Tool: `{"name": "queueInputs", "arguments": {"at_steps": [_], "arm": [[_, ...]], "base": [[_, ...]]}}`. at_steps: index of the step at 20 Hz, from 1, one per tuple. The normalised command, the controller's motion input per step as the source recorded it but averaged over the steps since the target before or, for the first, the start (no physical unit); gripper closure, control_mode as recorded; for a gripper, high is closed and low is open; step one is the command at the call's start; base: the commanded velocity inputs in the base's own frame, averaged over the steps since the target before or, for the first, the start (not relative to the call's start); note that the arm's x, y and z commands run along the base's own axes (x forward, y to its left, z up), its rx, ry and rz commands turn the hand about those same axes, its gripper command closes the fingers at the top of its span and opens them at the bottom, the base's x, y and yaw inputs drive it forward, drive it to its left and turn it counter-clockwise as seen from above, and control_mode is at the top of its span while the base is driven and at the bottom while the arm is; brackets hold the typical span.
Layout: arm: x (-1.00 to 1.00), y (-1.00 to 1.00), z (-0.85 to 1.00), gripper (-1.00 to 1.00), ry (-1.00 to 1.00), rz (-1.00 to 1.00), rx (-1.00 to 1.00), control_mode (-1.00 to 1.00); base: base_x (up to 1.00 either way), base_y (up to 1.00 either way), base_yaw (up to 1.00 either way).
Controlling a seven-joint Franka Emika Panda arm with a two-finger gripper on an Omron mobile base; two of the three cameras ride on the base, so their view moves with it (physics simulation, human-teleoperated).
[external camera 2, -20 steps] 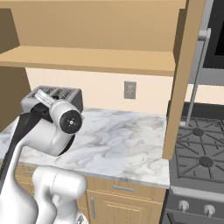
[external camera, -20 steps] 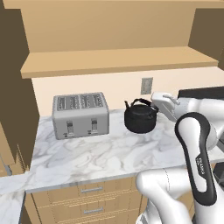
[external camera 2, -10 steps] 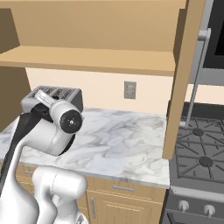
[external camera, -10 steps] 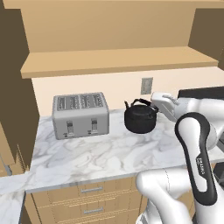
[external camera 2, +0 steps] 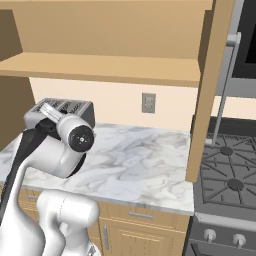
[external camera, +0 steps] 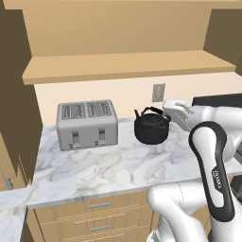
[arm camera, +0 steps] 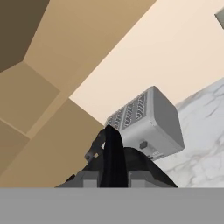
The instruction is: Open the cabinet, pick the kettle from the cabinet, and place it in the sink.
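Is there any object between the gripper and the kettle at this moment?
No, nothing visible stands between them. The gripper is already shut on the arched handle of the kettle, which sits low over the marble counter. The toaster stands apart, on the kettle's far side from the gripper.

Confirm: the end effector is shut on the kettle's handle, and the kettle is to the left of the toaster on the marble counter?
Wrong side. In the left base view the kettle is to the right of the toaster on the marble counter; the end effector is shut on its handle.
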Motion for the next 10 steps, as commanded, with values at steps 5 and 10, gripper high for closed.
{"name": "queueInputs", "arguments": {"at_steps": [5,10], "arm": [[0.00,0.00,0.00,1.00,0.00,0.00,0.00,1.00],[0.00,0.00,0.00,1.00,0.00,0.00,0.00,1.00]], "base": [[0.00,0.00,0.00],[0.00,0.00,0.00]]}}
